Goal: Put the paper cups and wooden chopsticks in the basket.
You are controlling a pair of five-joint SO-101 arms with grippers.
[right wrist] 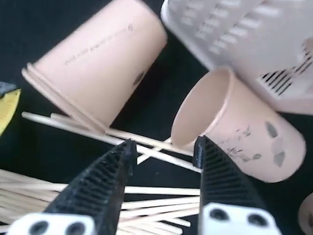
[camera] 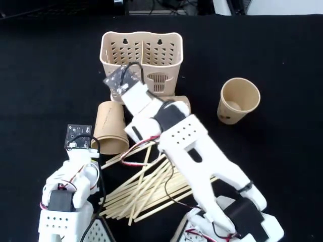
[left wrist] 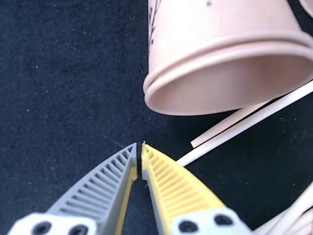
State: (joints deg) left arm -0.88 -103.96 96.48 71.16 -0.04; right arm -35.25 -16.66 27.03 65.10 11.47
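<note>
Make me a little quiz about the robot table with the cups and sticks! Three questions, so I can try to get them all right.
1. How many paper cups are on the table?
2. True or false: the right gripper is open.
3. Where are the wooden chopsticks, compared with the basket? A: inside it. B: loose on the table in front of it. C: behind it.

Key: 1. Four: three lie on their sides, and the upright cup stands apart. 2. True. 3. B.
</note>
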